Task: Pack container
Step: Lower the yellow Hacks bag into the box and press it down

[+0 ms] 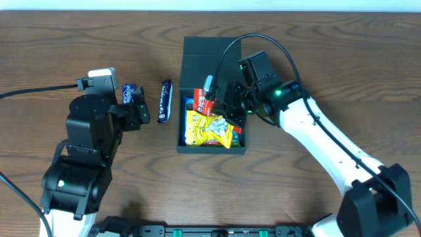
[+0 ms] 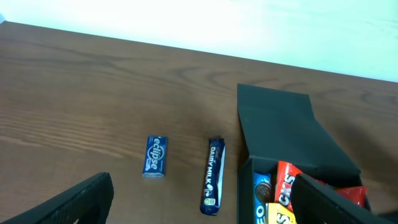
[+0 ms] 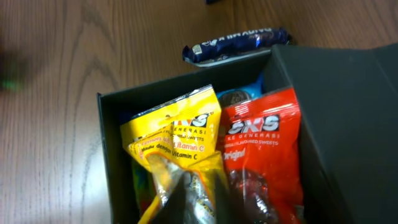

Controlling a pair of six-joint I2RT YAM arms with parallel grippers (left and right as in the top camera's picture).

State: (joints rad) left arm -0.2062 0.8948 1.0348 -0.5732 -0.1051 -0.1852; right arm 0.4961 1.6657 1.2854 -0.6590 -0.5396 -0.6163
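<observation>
The container (image 1: 212,143), a dark green box, stands in the middle of the table (image 1: 79,39), and its flap lid (image 1: 209,60) is folded back on the far side. Inside it lie a yellow packet (image 3: 174,140), a red packet (image 3: 261,140) beside it, and a blue biscuit pack (image 3: 239,96), which is partly covered by those two. The right gripper (image 1: 227,112) reaches down into the open box from the right side. In the right wrist view its dark fingers (image 3: 208,205) are close to each other at the crumpled lower end of the yellow packet and touch it. Whether they really clamp the foil, I cannot tell, because the tips are cut by the picture edge. The left gripper (image 2: 202,186) is over the bare table to the left of the box, with its two fingers wide apart and nothing between them. On the wood in front of it lie a small blue gum pack (image 2: 155,156) and a dark blue chocolate bar (image 2: 213,176), which lies just beside the left wall of the box.
</observation>
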